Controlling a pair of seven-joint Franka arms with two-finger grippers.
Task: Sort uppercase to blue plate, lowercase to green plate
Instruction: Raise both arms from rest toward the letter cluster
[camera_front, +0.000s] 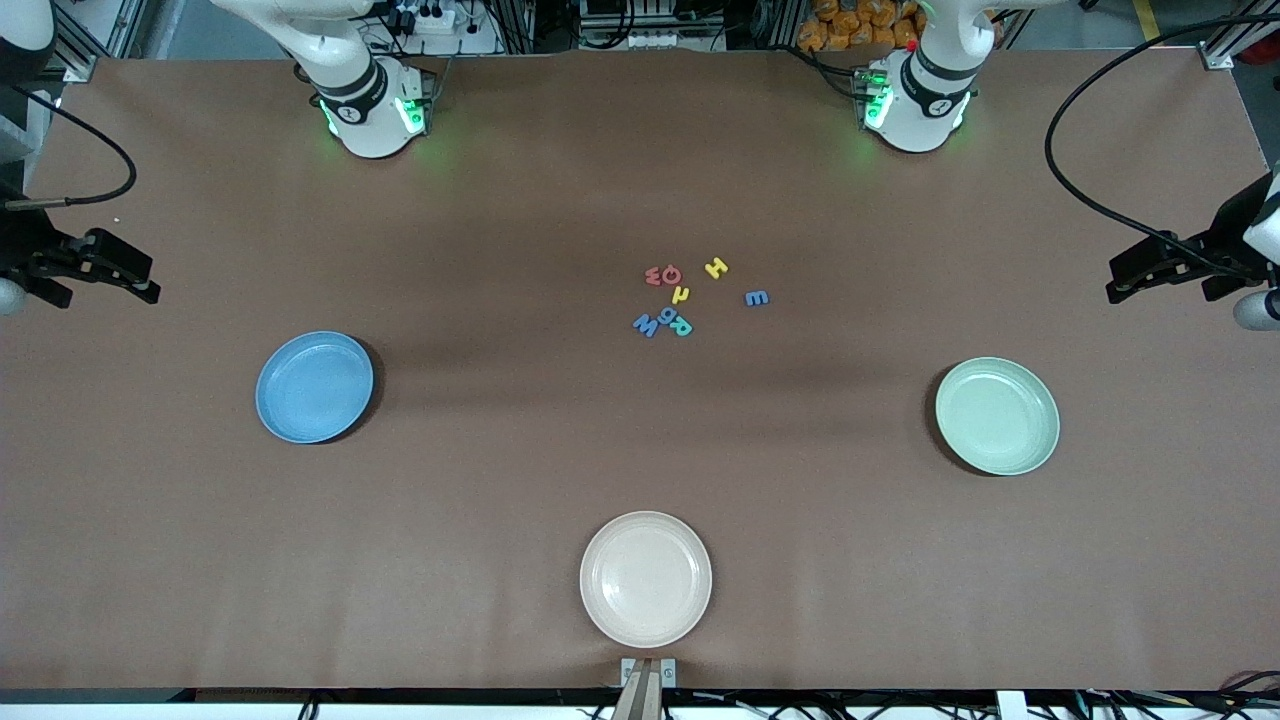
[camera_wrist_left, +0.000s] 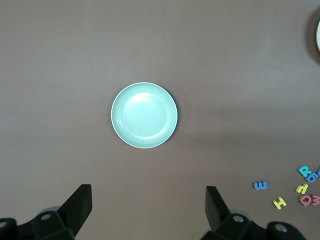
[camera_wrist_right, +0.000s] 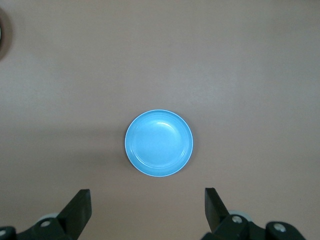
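Note:
The foam letters lie clustered mid-table: red O/Q, yellow H, blue W and teal R. Among them are a red lowercase, a yellow one and blue ones. The blue plate sits toward the right arm's end and the green plate toward the left arm's end; both are bare. My right gripper hangs open and empty over its table end, the blue plate below it. My left gripper is open over its end, with the green plate below.
A cream plate sits nearest the front camera, mid-table. Black cables run along both ends of the table. Some of the letters show in the left wrist view, among them the yellow H.

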